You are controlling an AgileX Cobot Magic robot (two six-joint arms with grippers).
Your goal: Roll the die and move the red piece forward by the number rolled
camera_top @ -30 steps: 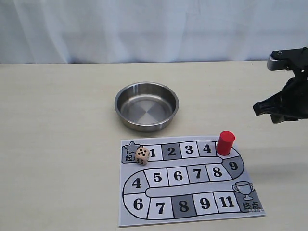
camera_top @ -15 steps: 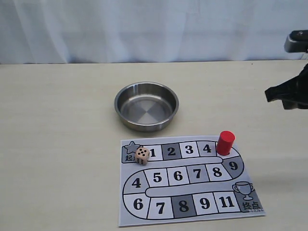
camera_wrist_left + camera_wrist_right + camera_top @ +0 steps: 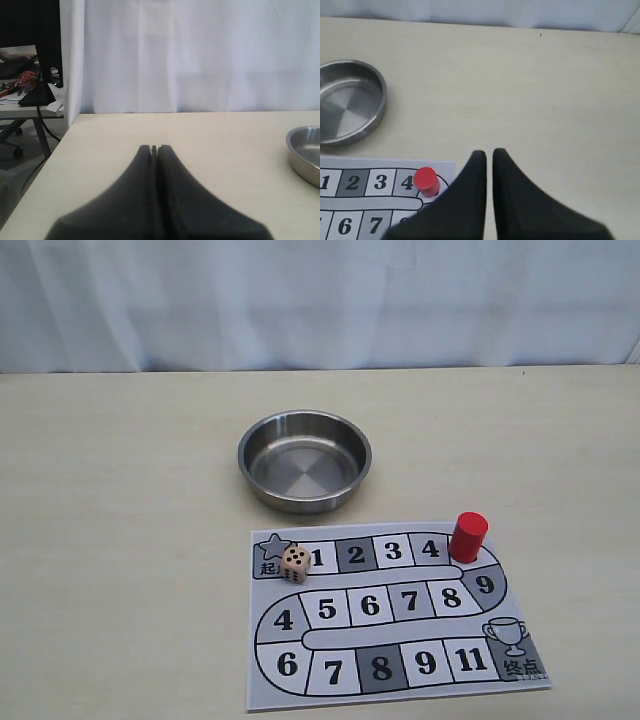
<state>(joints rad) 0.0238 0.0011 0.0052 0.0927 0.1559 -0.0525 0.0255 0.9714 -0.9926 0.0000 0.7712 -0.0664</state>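
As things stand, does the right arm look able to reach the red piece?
Probably yes. The red piece stands upright on the board beside square 4, with the die and bowl well apart from it, so nothing crowds it. The right tool is shut and would need to open first.

white curtain (image 3: 320,300), pale wooden table (image 3: 120,490), cluttered desk (image 3: 15,111) beyond its edge

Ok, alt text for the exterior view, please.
A numbered game board lies on a beige table, with a die by its start star and a red piece standing just past square 4. An empty steel bowl sits beyond the board.
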